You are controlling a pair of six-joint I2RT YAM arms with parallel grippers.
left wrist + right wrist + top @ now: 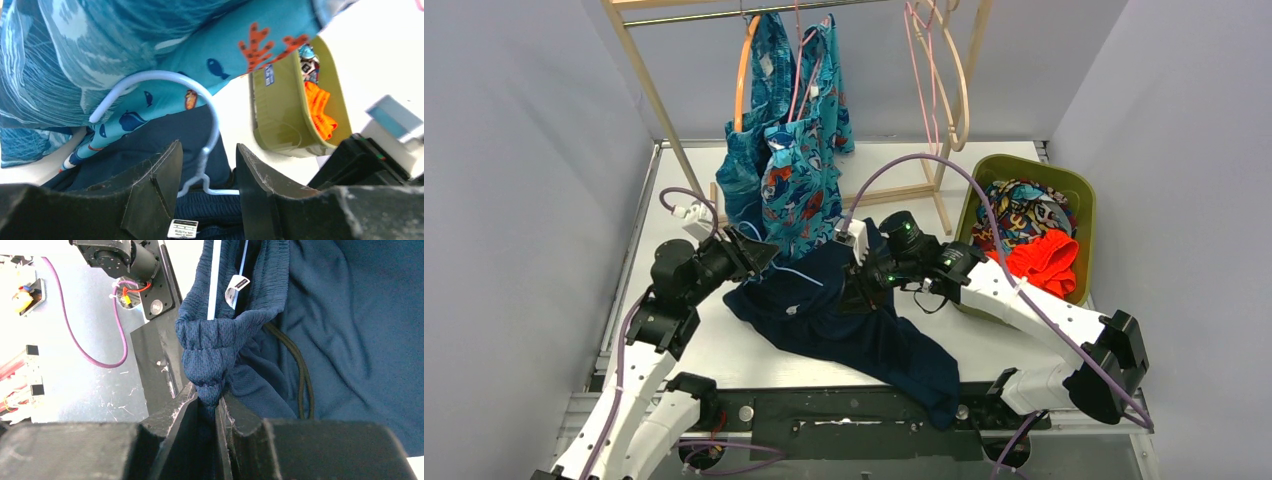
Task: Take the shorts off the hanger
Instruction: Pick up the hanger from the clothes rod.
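The navy shorts (854,335) are held up by the waistband over the table, still on a pale blue hanger (799,276). My right gripper (861,290) is shut on a bunched fold of their waistband (210,350); the hanger's bar (214,280) runs inside the waistband. My left gripper (762,256) is open, its jaws either side of the hanger's twisted neck (202,172) without touching it, and the hook (165,80) curves above. The teal leaf-print shorts (746,165) and the turquoise cartoon-print shorts (799,185) hang from the rack on orange and pink hangers.
An olive basket (1024,165) at the right holds the multicolour shorts (1022,215) and the orange-red shorts (1046,258); it also shows in the left wrist view (280,115). The wooden rack (654,100) stands at the back, with empty hangers (939,75) on its right part.
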